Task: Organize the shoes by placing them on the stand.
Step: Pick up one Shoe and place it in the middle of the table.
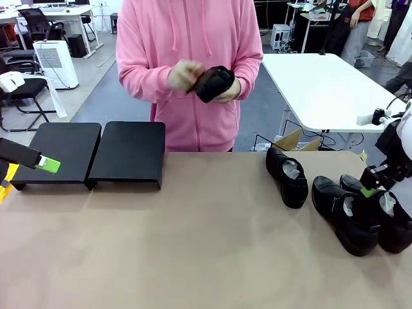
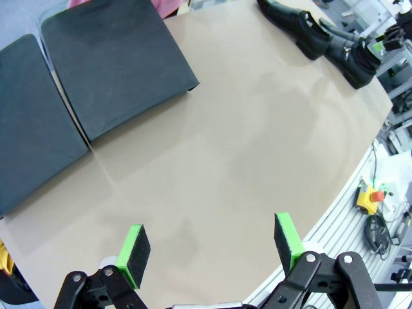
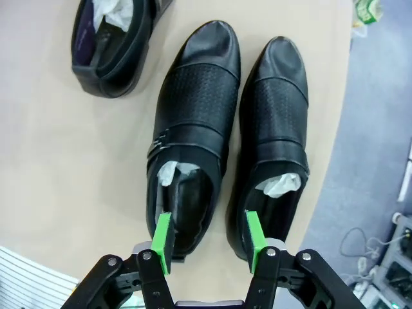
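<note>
Over the heels of two side-by-side shoes, the right gripper (image 3: pixel 207 235) is sitting with its green pads (image 3: pixel 162 241) spread, one at each heel; contact unclear. Those shoes are lying well right of the stand (image 1: pixel 129 151), touching each other, with a third shoe (image 3: pixel 109 58) nearer the stand. The left gripper (image 2: pixel 212 248) is hovering spread wide, holding nothing, over bare table (image 2: pixel 257 148) just in front of the stand. A person's hands (image 1: pixel 182 76) are holding the fourth shoe (image 1: pixel 214 82) up behind the stand.
</note>
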`<move>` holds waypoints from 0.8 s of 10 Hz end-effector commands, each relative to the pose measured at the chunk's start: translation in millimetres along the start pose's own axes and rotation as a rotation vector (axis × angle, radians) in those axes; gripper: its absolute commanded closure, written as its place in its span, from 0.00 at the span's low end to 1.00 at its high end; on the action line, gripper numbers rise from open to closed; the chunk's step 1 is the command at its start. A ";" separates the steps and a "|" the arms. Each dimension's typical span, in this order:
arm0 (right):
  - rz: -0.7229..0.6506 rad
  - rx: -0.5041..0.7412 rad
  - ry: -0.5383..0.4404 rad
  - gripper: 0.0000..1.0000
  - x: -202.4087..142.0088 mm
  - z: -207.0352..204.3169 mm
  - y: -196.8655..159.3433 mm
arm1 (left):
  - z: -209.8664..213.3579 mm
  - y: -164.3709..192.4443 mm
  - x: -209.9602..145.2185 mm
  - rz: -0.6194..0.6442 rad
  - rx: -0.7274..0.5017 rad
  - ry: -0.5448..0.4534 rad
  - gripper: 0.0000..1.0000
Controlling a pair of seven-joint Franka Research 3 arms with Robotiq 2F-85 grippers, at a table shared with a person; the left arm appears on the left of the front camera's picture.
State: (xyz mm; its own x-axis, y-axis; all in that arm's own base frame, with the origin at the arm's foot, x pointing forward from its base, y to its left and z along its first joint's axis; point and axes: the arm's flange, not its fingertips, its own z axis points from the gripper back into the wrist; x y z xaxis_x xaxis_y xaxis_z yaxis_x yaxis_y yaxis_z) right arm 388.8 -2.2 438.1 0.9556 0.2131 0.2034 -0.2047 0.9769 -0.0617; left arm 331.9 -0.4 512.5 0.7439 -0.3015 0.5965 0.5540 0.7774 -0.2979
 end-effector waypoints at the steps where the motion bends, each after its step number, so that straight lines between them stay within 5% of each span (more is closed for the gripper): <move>1: -0.029 0.045 -0.030 0.42 3.6 -20.1 -13.1 | 1.3 0.7 -0.4 -0.013 -0.018 -0.008 0.00; 8: -0.090 0.057 0.090 0.42 5.2 -58.0 -6.9 | 1.3 0.7 -0.4 -0.013 -0.018 -0.008 0.00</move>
State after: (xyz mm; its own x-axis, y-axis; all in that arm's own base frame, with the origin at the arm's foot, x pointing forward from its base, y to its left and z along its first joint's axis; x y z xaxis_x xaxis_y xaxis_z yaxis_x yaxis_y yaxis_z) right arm 408.0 -10.6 382.4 0.9806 0.1424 0.1344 -0.1449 0.9894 0.0094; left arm 331.9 -0.3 512.5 0.7438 -0.3015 0.5965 0.5540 0.7774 -0.2979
